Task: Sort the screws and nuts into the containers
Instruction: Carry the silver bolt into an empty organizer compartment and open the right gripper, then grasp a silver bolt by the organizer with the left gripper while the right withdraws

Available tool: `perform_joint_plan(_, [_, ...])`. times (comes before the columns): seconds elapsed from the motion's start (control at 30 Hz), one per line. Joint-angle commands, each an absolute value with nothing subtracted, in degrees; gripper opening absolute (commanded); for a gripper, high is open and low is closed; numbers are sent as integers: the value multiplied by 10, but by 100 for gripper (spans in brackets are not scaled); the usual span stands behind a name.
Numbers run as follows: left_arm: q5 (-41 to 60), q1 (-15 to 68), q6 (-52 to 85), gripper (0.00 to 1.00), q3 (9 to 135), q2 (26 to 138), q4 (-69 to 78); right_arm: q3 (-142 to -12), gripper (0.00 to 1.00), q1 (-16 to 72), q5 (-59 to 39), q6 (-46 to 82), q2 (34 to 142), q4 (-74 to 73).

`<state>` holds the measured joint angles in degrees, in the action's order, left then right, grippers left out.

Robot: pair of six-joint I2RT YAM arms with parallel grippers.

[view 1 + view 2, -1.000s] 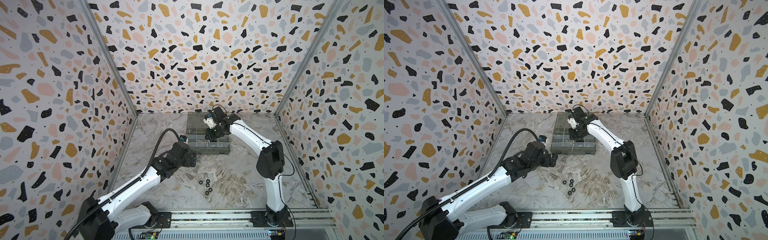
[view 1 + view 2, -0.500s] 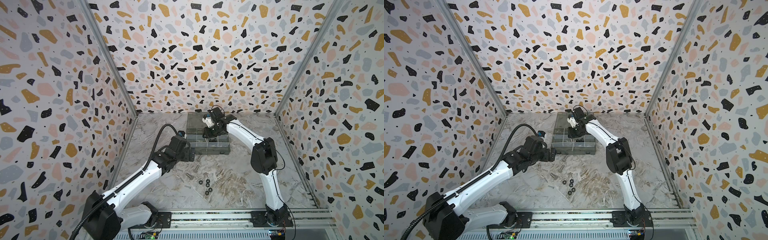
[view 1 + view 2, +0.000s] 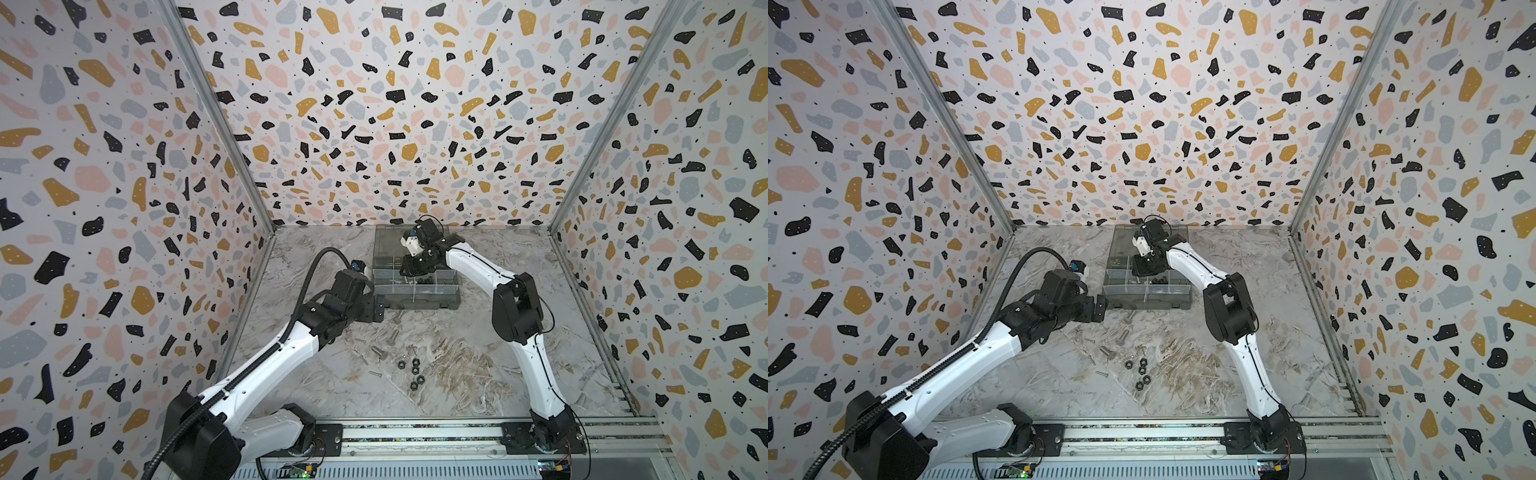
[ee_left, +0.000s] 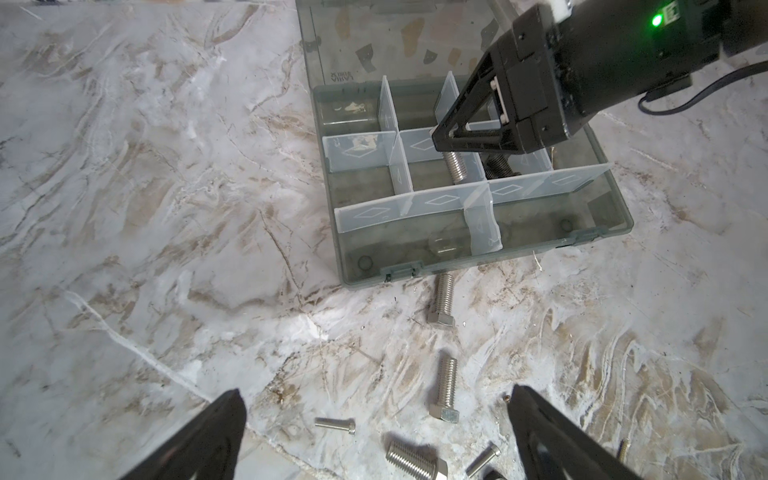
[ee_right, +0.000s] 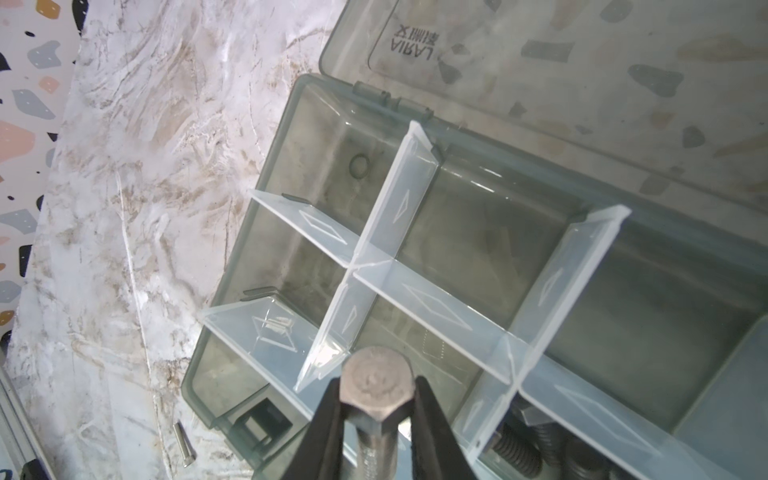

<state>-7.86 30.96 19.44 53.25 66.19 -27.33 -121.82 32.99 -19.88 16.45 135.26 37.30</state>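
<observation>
Black nuts (image 3: 414, 371) and silver screws (image 4: 445, 388) lie loose on the table (image 3: 478, 374), near the front. The left claw (image 4: 376, 397) hangs spread wide by them. Farther back, the right claw (image 5: 376, 384) pinches one big screw (image 5: 377, 372) over the open box (image 4: 457, 253).

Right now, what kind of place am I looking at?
Probably a robot test booth: patterned walls enclose a marble-look tabletop, and two arms stand on a rail along its front.
</observation>
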Motion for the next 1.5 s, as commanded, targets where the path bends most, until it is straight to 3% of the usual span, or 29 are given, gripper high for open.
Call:
perform_joint_plan(0.0, [-71,302,178,100,533,646,-283,-1253,17,326,-195,169,1358,369])
perform_joint_plan(0.07, [-68,298,175,100,532,644,-285,-1256,26,326,-200,167,1363,373])
perform_joint_plan(0.13, [-64,297,172,100,532,643,-286,-1262,41,326,-206,166,1366,384])
perform_joint_plan(0.17, [-61,296,170,100,532,643,-285,-1262,43,326,-207,165,1365,387])
perform_joint_plan(0.37, [-52,295,166,100,525,642,-277,-1224,44,342,-172,142,1297,425])
perform_joint_plan(0.87, [0,295,157,99,471,630,-260,-939,45,460,-103,160,1097,434])
perform_joint_plan(1.2, [-15,335,157,90,514,750,-230,-732,54,426,-87,163,895,430])
perform_joint_plan(1.47, [-62,401,160,85,621,920,-240,-695,58,355,-152,139,811,438])
